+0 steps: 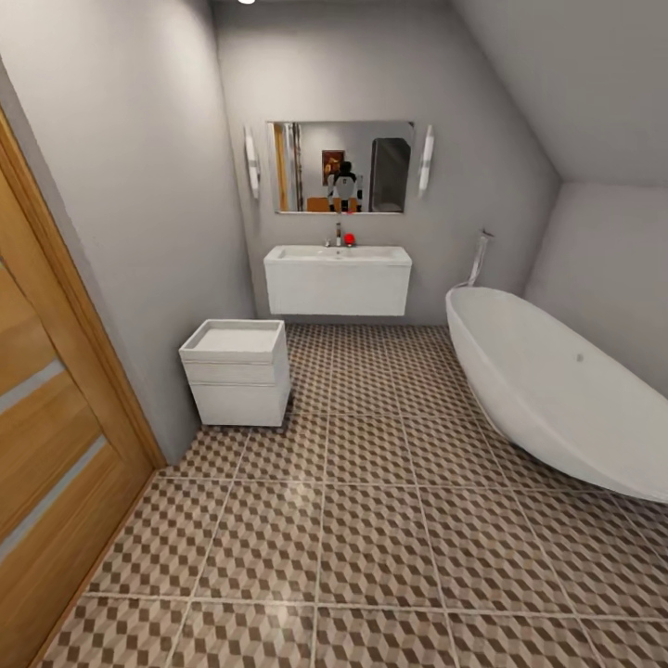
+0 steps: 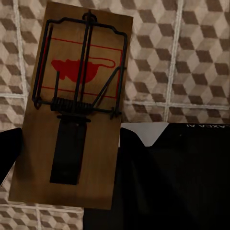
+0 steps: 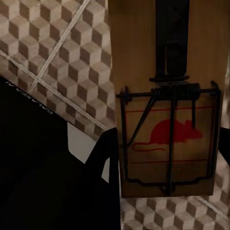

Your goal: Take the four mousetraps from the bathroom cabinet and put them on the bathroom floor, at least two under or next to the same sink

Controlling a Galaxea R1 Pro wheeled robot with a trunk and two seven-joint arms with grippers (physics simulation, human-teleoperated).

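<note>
Two mousetraps show close up, one before each wrist camera. In the left wrist view a mousetrap [image 2: 72, 110] sits in front of the camera with the cube-patterned bathroom floor [image 2: 191, 57] behind it; dark parts of the left pincer [image 2: 62, 158] flank the board's lower sides, so it appears to be pinching the trap, though the fingertips themselves are hard to make out. In the right wrist view the second mousetrap [image 3: 167, 110] fills the frame beside a dark finger [image 3: 108, 153] of the right pincer [image 3: 143, 167], which likewise appears pressed onto the board's edge.

From the head view, the sink [image 1: 338, 278] hangs on the far wall below a mirror [image 1: 340, 167], with bare tiled floor [image 1: 371, 520] stretching from it toward the camera. A small white drawer unit [image 1: 237, 371] stands near the sink, against the wall on the side of a wooden door [image 1: 46, 445]. An oval bathtub [image 1: 547, 390] lies on the sink's other side, its rim reaching close to the basin's corner. Between drawer unit and tub the floor runs open up to the sink's front edge.
</note>
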